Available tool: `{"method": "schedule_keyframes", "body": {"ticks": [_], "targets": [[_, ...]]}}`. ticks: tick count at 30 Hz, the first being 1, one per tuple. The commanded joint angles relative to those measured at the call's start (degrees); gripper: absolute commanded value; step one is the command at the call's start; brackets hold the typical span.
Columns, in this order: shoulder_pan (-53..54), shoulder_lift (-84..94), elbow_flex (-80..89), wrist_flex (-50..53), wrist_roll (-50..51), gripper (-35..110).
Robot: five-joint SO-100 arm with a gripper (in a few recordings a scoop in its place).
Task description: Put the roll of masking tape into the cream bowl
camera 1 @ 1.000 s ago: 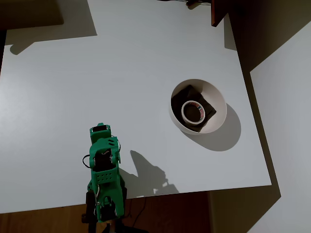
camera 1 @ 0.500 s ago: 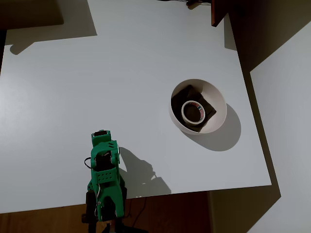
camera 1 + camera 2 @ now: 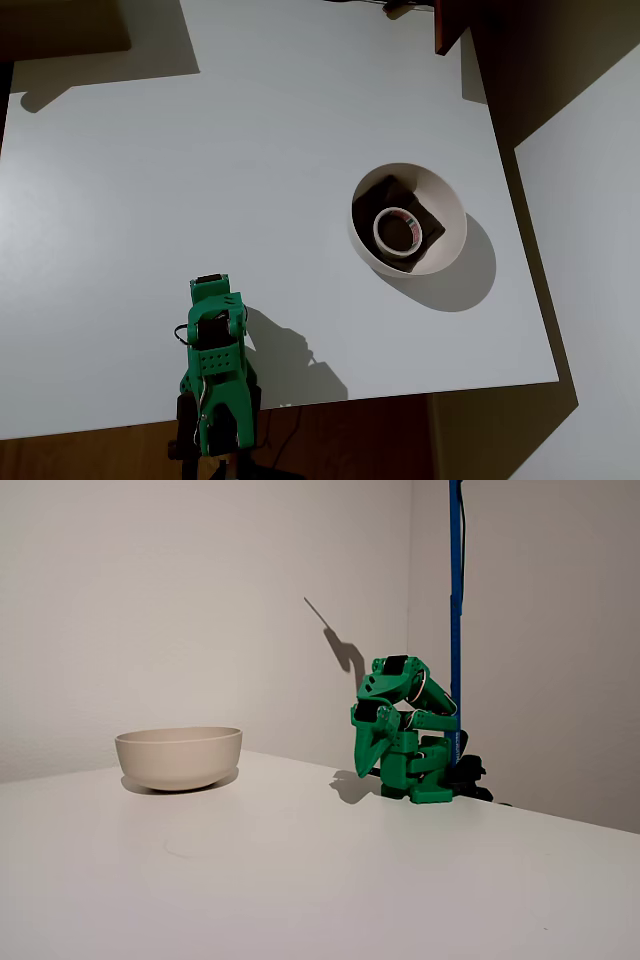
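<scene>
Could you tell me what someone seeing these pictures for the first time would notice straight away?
The bright green arm stands out, folded up at the near edge of the white table in the overhead view. Right of it sits the cream bowl, with the roll of masking tape lying flat on a dark brown cloth inside. The gripper points down beside the arm's base.

Matt white table, smooth cream bowl (dark cloth inside).
</scene>
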Motion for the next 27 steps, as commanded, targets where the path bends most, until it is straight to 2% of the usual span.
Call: {"method": "schedule_keyframes", "body": {"ticks": [1, 27], "targets": [[-0.3, 0.5, 0.3, 0.8, 0.9, 3], [-0.3, 0.5, 0.3, 0.8, 0.9, -8]]}}
